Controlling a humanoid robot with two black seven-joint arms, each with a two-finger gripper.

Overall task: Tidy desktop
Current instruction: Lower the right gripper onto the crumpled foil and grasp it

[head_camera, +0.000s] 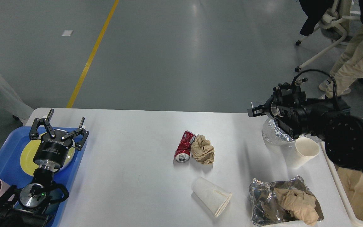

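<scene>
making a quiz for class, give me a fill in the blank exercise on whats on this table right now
1. The crushed can lying beside the crumpled brown paper is ____ in colour.
2. The yellow plate lies on a ____ tray.
3. The paper cup near the front edge of the desktop lies on its ____.
4. The left gripper hangs over the tray with its fingers ____.

Missing words: red; blue; side; open
</scene>
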